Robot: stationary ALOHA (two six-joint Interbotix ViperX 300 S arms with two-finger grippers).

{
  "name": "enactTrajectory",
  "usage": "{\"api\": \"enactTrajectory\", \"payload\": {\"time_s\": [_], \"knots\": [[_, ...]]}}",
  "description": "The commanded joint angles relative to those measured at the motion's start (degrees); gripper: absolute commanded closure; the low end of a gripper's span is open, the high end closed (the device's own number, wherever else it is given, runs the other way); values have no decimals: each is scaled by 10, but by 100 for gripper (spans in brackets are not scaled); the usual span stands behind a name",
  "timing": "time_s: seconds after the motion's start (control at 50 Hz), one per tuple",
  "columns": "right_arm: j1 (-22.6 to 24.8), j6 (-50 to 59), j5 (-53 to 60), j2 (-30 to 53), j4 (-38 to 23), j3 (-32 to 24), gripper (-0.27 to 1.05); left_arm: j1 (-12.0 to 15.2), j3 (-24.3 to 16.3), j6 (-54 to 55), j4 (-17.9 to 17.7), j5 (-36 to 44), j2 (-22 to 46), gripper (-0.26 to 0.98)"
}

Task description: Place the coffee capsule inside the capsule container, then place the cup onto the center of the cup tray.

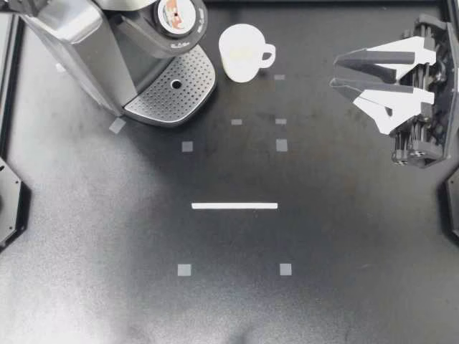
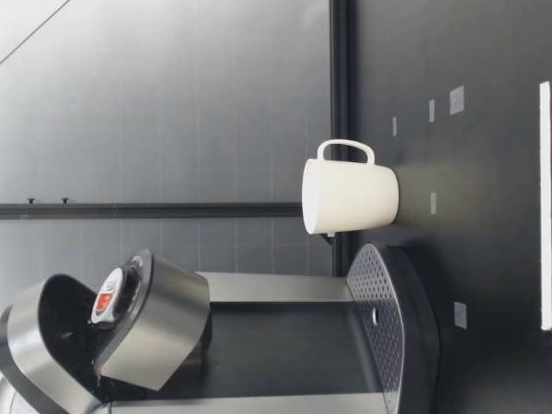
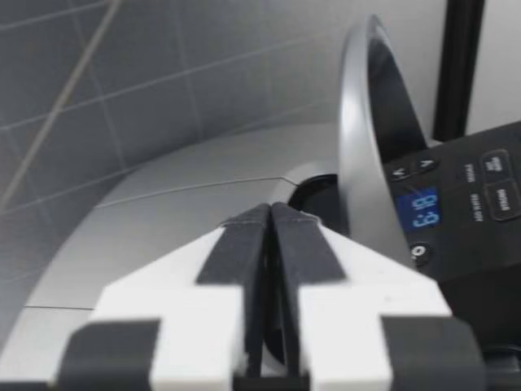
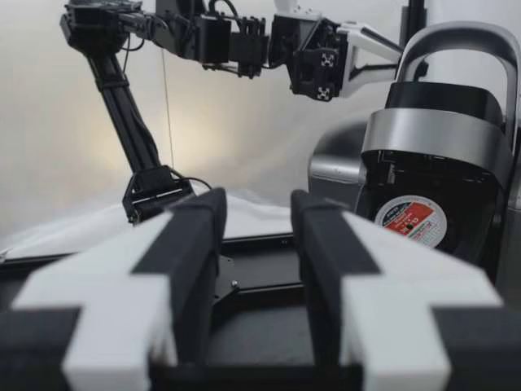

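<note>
The red-and-white foil-topped coffee capsule (image 1: 177,13) sits in the open grey capsule container (image 1: 154,39) of the silver coffee machine (image 1: 86,50), at the upper left of the top view, so the first half looks done. The white ceramic cup (image 1: 242,51) stands on the black worktop (image 1: 323,236) just right of the perforated metal cup tray (image 1: 176,89), not on it. That move is left. My right claw (image 1: 334,73), at the upper right, is spread and empty. My left claw (image 3: 271,213), above the machine, is pressed together on nothing.
</note>
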State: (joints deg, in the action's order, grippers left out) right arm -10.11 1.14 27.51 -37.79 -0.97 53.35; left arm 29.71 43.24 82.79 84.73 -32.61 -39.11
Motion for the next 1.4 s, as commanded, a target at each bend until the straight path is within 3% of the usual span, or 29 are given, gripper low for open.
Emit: {"api": "enactTrajectory", "payload": {"time_s": [0.0,0.66,0.8,1.18,1.38], "knots": [[3,1,6,-5,0,-7,36,14,-4,8,3,24,-3,61],[3,1,14,-5,-2,-6,36,18,-35,88,-1,302,11,61],[3,1,15,-5,-2,-6,36,10,-34,98,-1,324,28,61],[3,1,25,-4,-2,-2,36,-58,-34,100,-2,284,73,61],[3,1,25,-5,-2,2,36,-63,-22,108,-9,275,90,61]]}}
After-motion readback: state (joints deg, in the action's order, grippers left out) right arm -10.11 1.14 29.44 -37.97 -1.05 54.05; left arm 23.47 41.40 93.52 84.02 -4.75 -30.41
